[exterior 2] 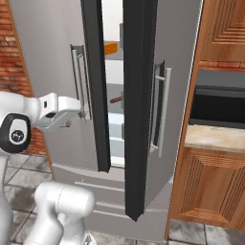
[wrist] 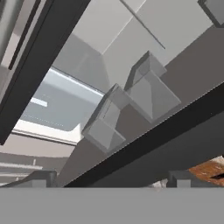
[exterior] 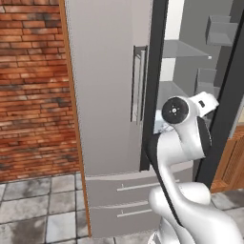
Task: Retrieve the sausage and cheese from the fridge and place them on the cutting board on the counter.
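Note:
The grey fridge [exterior 2: 52, 43] has its left door shut and its right door [exterior 2: 165, 57] swung partly out. Through the gap I see the orange cheese [exterior 2: 111, 48] on an upper shelf and a short reddish-brown sausage [exterior 2: 116, 100] on a lower one. My gripper [exterior 2: 79, 115] hovers out in front of the gap between the doors. In the hand view its fingertips [wrist: 41, 178] stand wide apart, open, with nothing between them. The gripper [wrist: 109, 181] looks past the pale drawer [wrist: 61, 105] at grey door bins [wrist: 148, 87]. The cutting board is out of view.
The open door's dark edge [exterior 2: 139, 119] juts toward me. To its right are the beige counter [exterior 2: 215, 136], a black appliance [exterior 2: 220, 103] and orange-brown cabinets [exterior 2: 210, 186]. A brick wall [exterior: 31, 86] stands to the left. Two freezer drawers [exterior: 124, 195] sit below the doors.

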You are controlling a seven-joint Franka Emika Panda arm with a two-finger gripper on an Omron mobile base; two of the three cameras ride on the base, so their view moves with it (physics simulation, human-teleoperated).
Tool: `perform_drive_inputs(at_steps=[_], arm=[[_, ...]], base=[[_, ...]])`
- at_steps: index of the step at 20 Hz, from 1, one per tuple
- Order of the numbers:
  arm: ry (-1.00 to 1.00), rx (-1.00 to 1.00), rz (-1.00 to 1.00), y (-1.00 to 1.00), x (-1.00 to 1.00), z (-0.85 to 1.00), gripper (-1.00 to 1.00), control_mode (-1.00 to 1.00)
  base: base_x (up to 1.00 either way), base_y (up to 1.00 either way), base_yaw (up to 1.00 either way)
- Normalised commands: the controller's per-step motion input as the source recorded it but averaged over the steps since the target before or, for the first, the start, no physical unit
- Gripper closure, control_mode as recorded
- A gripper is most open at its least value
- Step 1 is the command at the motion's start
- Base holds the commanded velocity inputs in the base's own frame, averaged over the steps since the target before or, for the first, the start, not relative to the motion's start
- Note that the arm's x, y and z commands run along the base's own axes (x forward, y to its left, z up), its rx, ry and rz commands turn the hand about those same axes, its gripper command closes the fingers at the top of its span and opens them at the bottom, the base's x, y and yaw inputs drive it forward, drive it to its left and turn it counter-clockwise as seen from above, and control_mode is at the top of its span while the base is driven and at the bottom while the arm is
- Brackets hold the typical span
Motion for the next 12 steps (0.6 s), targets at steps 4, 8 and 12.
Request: perform_drive_inputs(at_steps=[4, 8, 12], arm=[[-0.2, 0.0, 0.04, -0.22, 0.02, 0.13, -1.0, -1.0], [-0.11, 0.0, 0.0, -0.18, 0.37, 0.0, -1.0, -1.0], [0.0, 0.0, -0.03, 0.0, 0.5, 0.03, -1.0, -1.0]], base=[[0.0, 0.0, 0.0], [0.0, 0.0, 0.0], [0.0, 0.0, 0.0]])
